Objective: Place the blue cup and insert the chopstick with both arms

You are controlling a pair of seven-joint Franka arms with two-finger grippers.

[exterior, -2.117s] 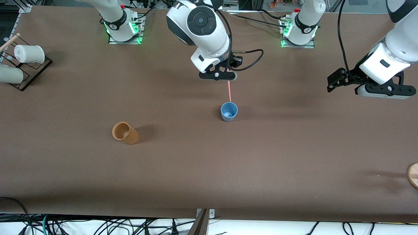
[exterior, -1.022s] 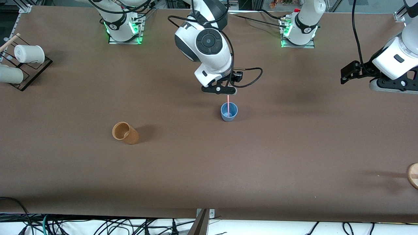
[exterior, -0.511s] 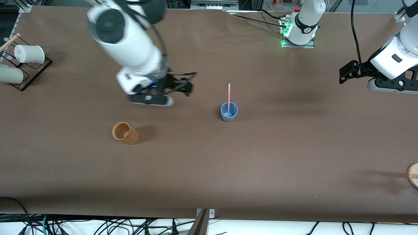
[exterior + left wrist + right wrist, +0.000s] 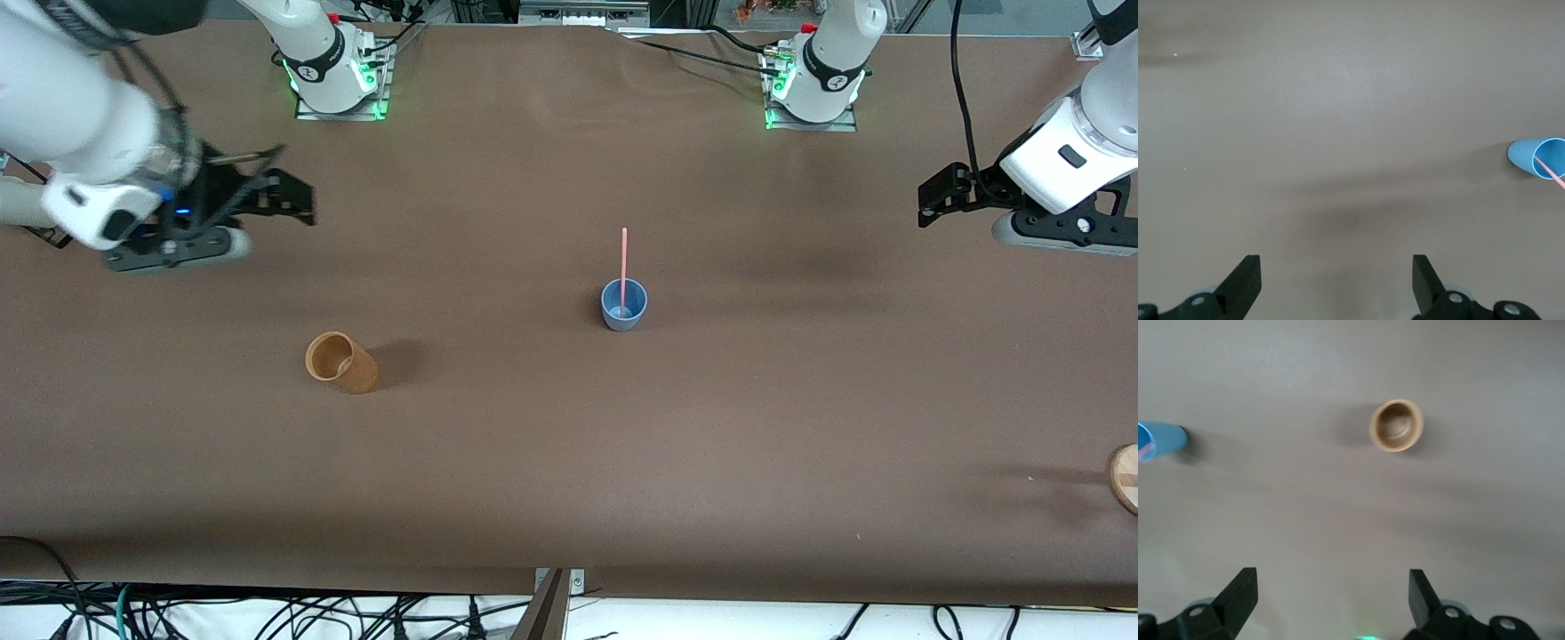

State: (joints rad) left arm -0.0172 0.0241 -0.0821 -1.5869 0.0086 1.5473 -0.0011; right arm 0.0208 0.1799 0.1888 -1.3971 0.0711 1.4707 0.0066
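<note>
The light-blue cup [image 4: 624,305] stands upright mid-table with the pink chopstick [image 4: 623,262] standing in it, its top leaning away from the front camera. The cup also shows in the left wrist view [image 4: 1537,158] with the chopstick [image 4: 1551,171] in it, and in the right wrist view [image 4: 1162,440]. My right gripper [image 4: 173,255] is open and empty, up over the table at the right arm's end. My left gripper [image 4: 1053,236] is open and empty, up over the left arm's end. Neither touches the cup.
An orange-brown cup [image 4: 340,362] stands toward the right arm's end, nearer the front camera than the blue cup; it also shows in the right wrist view [image 4: 1397,425]. White cups [image 4: 78,147] lie on a black rack. A wooden disc [image 4: 1125,477] sits at the table's edge.
My right gripper lowered the chopstick into the blue cup, let go, and swung away to the right arm's end. The chopstick now stands alone in the cup. My left arm barely moved.
</note>
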